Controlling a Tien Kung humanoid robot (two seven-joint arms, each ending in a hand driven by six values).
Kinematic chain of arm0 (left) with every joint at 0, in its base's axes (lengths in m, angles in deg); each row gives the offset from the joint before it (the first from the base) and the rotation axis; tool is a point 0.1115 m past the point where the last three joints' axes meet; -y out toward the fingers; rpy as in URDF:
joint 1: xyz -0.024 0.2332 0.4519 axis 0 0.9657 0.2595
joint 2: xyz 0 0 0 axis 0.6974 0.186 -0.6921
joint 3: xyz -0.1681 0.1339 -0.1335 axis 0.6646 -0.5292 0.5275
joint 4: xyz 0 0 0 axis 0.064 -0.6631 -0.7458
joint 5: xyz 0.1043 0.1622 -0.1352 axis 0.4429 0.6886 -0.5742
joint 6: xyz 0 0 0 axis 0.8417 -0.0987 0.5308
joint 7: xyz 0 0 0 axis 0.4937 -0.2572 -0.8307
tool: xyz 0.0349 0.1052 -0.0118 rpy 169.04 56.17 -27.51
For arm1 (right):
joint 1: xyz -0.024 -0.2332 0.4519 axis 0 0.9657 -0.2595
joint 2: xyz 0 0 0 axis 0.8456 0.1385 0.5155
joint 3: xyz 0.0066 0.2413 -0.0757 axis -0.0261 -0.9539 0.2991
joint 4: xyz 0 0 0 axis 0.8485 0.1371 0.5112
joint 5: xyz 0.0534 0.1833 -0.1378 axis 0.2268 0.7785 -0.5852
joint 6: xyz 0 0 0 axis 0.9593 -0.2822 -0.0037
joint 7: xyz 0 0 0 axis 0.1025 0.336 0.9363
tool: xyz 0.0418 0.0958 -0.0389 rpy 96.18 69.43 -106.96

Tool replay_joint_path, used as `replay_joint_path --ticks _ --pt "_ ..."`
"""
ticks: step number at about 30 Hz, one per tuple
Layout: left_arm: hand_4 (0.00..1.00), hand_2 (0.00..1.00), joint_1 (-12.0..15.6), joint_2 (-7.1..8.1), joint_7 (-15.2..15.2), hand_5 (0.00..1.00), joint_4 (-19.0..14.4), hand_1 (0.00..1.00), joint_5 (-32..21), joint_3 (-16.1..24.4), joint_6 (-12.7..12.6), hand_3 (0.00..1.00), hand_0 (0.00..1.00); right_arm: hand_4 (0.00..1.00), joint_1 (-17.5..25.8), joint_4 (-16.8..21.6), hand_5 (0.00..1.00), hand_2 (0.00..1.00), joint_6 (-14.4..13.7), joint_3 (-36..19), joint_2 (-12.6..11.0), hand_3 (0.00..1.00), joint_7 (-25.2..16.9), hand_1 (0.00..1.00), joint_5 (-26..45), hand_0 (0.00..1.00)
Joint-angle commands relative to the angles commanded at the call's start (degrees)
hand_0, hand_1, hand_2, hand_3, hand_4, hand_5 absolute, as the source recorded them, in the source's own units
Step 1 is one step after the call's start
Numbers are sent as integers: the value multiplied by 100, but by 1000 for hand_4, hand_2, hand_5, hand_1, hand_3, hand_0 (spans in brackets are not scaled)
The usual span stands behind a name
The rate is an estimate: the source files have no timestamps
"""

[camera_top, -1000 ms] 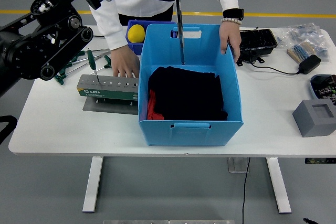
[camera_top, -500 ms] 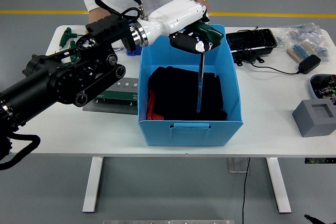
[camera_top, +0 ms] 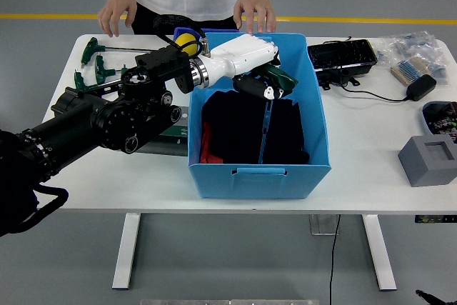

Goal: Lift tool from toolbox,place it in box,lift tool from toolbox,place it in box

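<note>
Placing step: left hand (camera_top: 264,80) grips the tool (camera_top: 265,130), shaft hanging below it inside the box (camera_top: 314,123); next, let go.

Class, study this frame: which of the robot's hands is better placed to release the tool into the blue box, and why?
The left hand: it already grips the green-handled tool with its shaft pointing down inside the blue box. No right arm is in view.

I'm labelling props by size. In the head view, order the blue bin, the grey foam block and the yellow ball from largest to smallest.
1. blue bin
2. grey foam block
3. yellow ball, though partly hidden behind the arm
</note>
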Motion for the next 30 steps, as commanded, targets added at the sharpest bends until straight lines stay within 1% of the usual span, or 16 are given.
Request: replay_joint_path --ticks 1,6,7,12,13,15,18,19,24,25,30 --pt "834 17 -12 -35 11 594 13 2 22 -40 94 44 103 793 3 1 657 691 2 -11 -2 549 5 618 -21 635" --pt "834 17 -62 -37 110 594 82 2 126 -204 578 44 103 793 4 4 657 691 12 -92 3 549 42 618 -164 635" --pt "903 39 -66 -37 129 700 94 2 135 -226 636 69 123 793 1 4 657 689 14 -115 5 549 52 618 -200 631" --pt "903 39 -80 -37 190 700 178 2 102 -356 871 69 123 793 -10 9 657 689 14 -159 9 549 74 618 -270 631" --pt "942 156 -79 -37 193 787 201 102 95 -377 910 202 179 793 -12 10 657 690 14 -161 8 549 76 619 -277 631" --pt "942 156 -78 -37 191 787 235 102 67 -399 961 202 179 793 -18 11 657 690 12 -163 8 549 77 619 -287 631" --pt "942 156 -70 -37 108 787 267 102 11 -448 974 202 179 793 -21 13 657 690 8 -167 8 549 76 619 -295 631" --pt "998 473 -69 -37 57 879 278 364 -10 -476 960 561 287 793 -22 13 657 688 7 -167 8 549 75 619 -293 631" --pt "998 473 -66 -37 -150 879 360 364 -38 -521 881 561 287 793 -41 14 657 688 6 -156 3 549 69 619 -279 631" --pt "998 611 -72 -37 -187 869 371 526 -45 -497 844 658 390 793 -44 14 657 688 7 -154 1 548 69 617 -280 629" --pt "998 611 -147 -37 -381 869 345 526 -92 -350 621 658 390 793 -64 16 657 688 13 -152 -11 548 65 617 -289 629"
